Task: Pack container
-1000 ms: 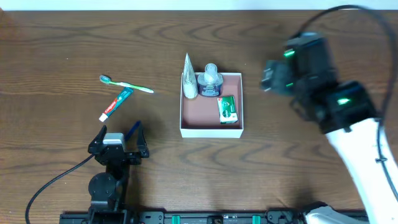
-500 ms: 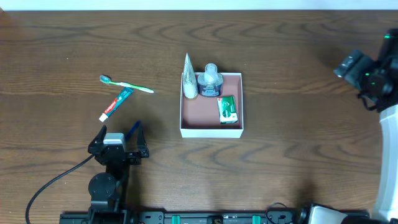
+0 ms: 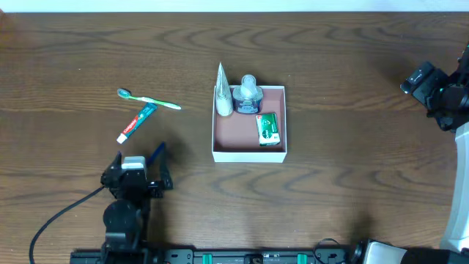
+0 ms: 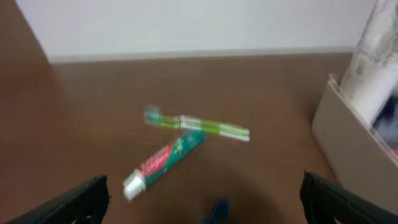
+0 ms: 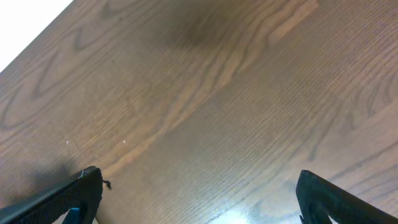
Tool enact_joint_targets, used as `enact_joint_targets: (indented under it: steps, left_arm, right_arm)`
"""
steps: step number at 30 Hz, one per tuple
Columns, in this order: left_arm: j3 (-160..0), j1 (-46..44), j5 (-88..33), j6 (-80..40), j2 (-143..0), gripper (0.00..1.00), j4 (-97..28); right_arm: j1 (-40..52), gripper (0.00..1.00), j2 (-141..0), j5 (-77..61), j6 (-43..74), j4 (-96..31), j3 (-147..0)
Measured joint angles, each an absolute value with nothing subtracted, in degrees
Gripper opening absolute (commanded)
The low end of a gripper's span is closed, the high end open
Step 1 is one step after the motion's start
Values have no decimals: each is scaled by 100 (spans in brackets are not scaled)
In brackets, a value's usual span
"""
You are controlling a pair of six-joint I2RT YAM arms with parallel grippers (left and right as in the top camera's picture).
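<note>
The left arm (image 3: 121,220) is matt black with rounded joint housings, a silver-grey block (image 3: 133,165) behind the left tool (image 3: 139,155), a blue piece (image 3: 157,152) by one finger, and a thin black cable (image 3: 55,216). The right arm (image 3: 440,95) has a blocky black head on a smooth white link (image 3: 460,183).

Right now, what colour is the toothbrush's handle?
Light green with white; the toothbrush shows best in the left wrist view.
</note>
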State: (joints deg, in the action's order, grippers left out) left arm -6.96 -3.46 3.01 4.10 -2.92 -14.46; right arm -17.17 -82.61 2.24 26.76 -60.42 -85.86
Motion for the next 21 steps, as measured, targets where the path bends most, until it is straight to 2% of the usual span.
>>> enact_joint_targets:
  steps: [4, 12, 16, 21]
  left_arm:
    - [-1636, -346, 215, 270, -1299, 98, -2165]
    - [-4504, -346, -294, 178, -4547, 98, -3948]
    - [-5159, -346, -403, 169, -5986, 98, -4375]
    - [-5247, -346, -456, 172, -7347, 98, -4464]
  right_arm:
    - [-1717, 99, -8263, 209, 2676, -6045, -8586]
    - [-1717, 99, -8267, 187, 2676, -6045, -8586]
    - [-1717, 99, -8267, 187, 2676, -6042, -8586]
    - [-1717, 99, -8267, 187, 2676, -6042, -8586]
